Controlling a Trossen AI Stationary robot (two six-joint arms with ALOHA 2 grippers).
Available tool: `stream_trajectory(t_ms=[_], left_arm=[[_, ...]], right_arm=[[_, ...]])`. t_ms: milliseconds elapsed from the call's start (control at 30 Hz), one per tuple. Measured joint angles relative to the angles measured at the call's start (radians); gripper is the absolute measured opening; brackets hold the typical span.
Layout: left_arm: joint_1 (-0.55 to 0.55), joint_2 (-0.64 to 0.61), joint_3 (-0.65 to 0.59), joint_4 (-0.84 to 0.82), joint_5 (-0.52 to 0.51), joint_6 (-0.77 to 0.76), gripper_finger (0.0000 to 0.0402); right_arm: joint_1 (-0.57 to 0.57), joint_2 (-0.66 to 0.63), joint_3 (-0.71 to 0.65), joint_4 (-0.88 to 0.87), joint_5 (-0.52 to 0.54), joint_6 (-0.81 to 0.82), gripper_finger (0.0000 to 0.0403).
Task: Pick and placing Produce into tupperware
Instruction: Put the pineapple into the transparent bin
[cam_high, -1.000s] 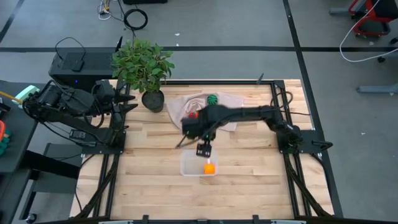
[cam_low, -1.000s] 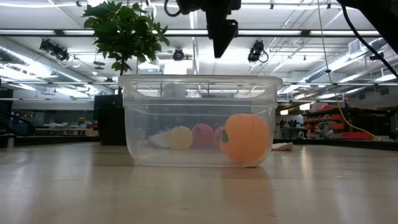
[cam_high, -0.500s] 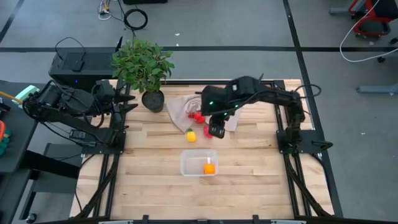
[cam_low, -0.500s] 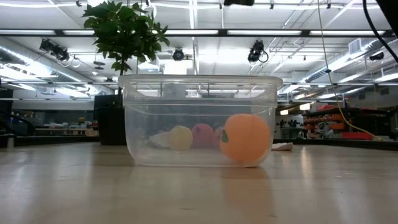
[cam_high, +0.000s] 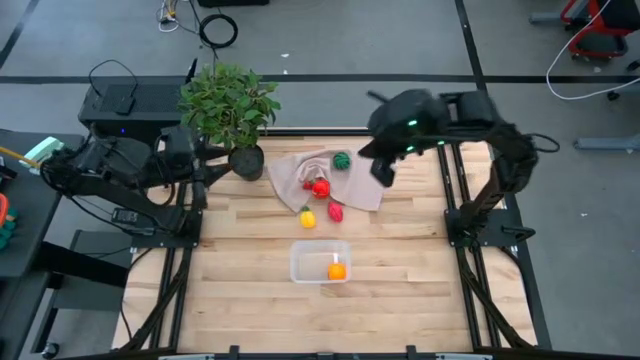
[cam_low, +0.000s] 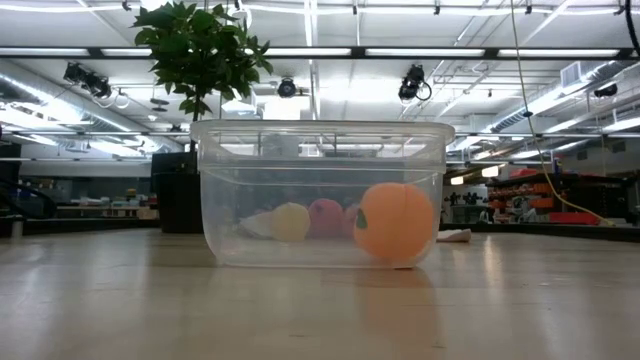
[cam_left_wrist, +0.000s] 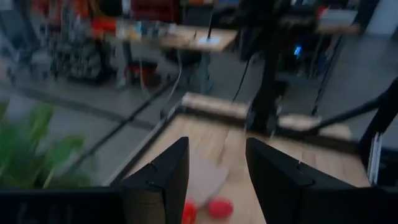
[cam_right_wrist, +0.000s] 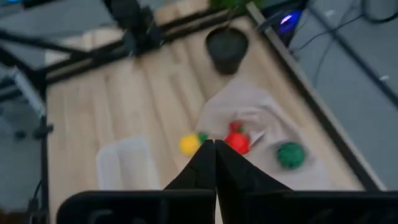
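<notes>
The clear tupperware stands on the table's near middle. One orange piece rests on its floor at the right end. A yellow piece and a red piece lie by the near edge of a beige cloth. On the cloth lie another red piece and a dark green one. My right gripper is shut and empty, raised high over the far right. My left gripper stands open and empty at the table's left edge.
A potted leafy plant stands at the far left corner, close to my left gripper. Bare wood lies around the tupperware, on its left, right and near sides. The right arm's base stands at the right edge.
My right gripper has risen from just above the tupperware and drawn back toward the table's far right, empty. The orange piece has stayed in the tupperware. My left arm has shifted a little at the left edge.
</notes>
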Motion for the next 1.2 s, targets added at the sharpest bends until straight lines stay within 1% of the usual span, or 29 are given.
stream_trajectory(t_ms=[67,167,233,333,433,533,600,733,900,1000,1200], left_arm=[[0.000,0.023,0.000,0.121,0.003,0.061,0.0167],[0.001,0.062,0.000,0.293,0.054,0.148,0.0167],[0.001,0.097,0.000,0.392,0.066,0.196,0.0167],[0.001,0.151,-0.001,0.482,0.068,0.238,0.0167],[0.007,0.209,-0.001,0.518,0.068,0.231,0.0167],[0.026,0.274,-0.001,0.522,0.086,0.160,0.0167],[0.048,0.317,-0.002,0.546,0.142,0.134,0.0167],[0.090,0.398,-0.002,0.681,0.272,0.121,0.0167],[0.152,0.474,-0.002,0.780,0.368,0.073,0.0167],[0.178,0.501,-0.002,0.807,0.397,0.038,0.0163],[0.212,0.525,-0.002,0.826,0.409,0.031,0.0156]], right_arm=[[-0.001,-0.038,0.000,-0.002,0.026,0.007,0.0003],[-0.001,-0.085,0.000,-0.009,0.065,0.017,0.0002],[-0.001,-0.108,0.000,-0.021,0.083,0.025,0.0002],[-0.001,-0.139,0.000,-0.046,0.110,0.026,0.0002],[0.004,-0.168,0.000,-0.070,0.142,0.025,0.0001],[0.007,-0.201,0.000,-0.067,0.159,0.012,0.0001],[0.007,-0.229,0.000,-0.067,0.163,0.005,0.0001],[0.006,-0.293,0.000,-0.050,0.168,-0.014,0.0000],[0.007,-0.394,0.000,-0.036,0.151,-0.024,0.0000],[0.007,-0.464,0.000,-0.036,0.150,-0.024,0.0000],[0.007,-0.616,-0.031,-0.036,0.147,0.002,0.0000]])
